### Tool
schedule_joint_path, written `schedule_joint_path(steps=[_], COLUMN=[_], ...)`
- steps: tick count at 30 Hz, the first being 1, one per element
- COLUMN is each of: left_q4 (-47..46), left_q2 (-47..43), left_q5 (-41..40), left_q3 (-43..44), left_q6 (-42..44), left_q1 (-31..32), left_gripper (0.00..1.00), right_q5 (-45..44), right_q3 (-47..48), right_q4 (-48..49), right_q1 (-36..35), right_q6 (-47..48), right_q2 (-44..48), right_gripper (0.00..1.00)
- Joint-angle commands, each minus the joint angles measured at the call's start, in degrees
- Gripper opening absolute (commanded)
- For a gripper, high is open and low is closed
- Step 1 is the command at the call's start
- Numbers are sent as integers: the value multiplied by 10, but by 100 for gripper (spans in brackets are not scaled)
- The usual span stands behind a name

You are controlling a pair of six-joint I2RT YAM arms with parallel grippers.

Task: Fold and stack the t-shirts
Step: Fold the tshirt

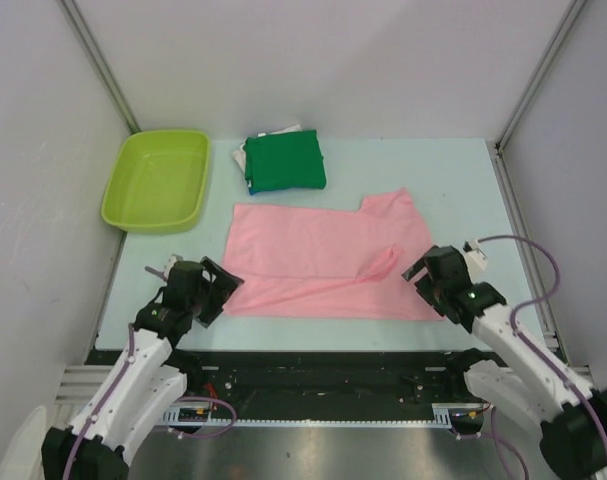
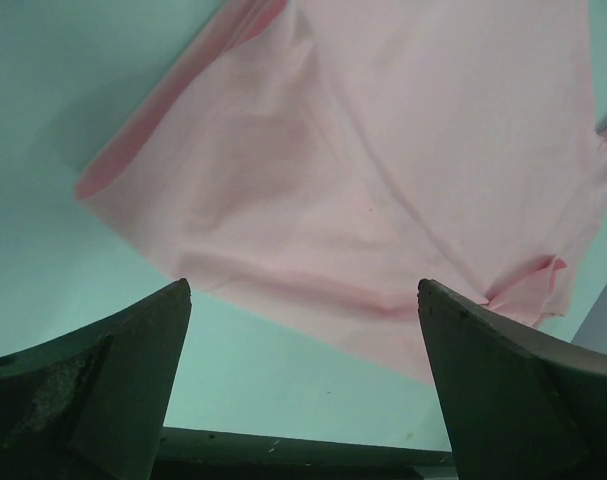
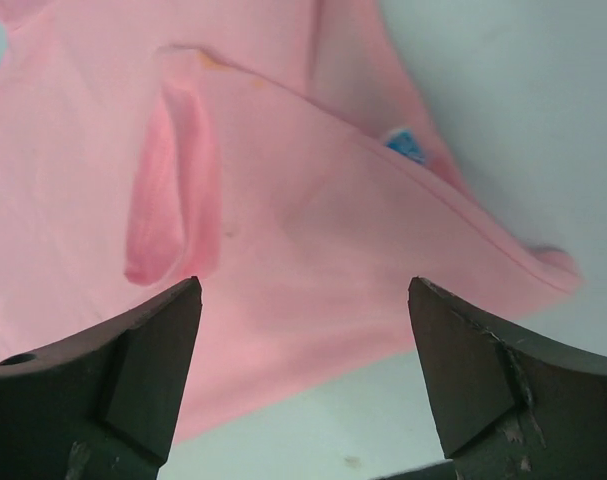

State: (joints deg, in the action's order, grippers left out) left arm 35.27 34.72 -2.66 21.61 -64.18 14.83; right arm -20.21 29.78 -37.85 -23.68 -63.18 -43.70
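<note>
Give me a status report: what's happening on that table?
Left gripper open, right gripper open, neither holding. Pink t-shirt flat, partly folded. Nothing between it and the folded stack.

Robot test cell, laboratory type.
The work area is a pale teal table (image 1: pixel 463 170) enclosed on three sides by plain white panels (image 1: pixel 333 60) set in aluminium corner posts (image 1: pixel 98 60). The left arm (image 1: pixel 133 365) and the right arm (image 1: pixel 518 340) are bolted to a metal rail (image 1: pixel 323 418) at the near edge, with exposed cables (image 1: pixel 553 268) running beside them. On the table lie a pink t-shirt (image 1: pixel 313 260), folded t-shirts (image 1: pixel 286 162) and a lime green tub (image 1: pixel 158 180).
</note>
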Motion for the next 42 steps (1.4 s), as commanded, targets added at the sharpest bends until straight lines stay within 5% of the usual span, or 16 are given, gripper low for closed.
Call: schedule_joint_path(steps=[1, 10, 22, 42], left_q4=[-76, -151, -158, -156], left_q2=[93, 227, 242, 242], left_q5=[-8, -18, -38, -39], left_q3=[63, 123, 118, 114], left_q6=[26, 35, 49, 60], left_q1=[-3, -4, -5, -13], left_gripper=[100, 100, 100, 99], right_q5=[62, 131, 134, 59], right_q3=[56, 106, 119, 172], right_q4=[179, 327, 416, 280], right_q1=[-6, -8, -33, -43], right_q6=[65, 32, 4, 67], right_q2=[-139, -342, -423, -379], right_gripper=[88, 86, 84, 83])
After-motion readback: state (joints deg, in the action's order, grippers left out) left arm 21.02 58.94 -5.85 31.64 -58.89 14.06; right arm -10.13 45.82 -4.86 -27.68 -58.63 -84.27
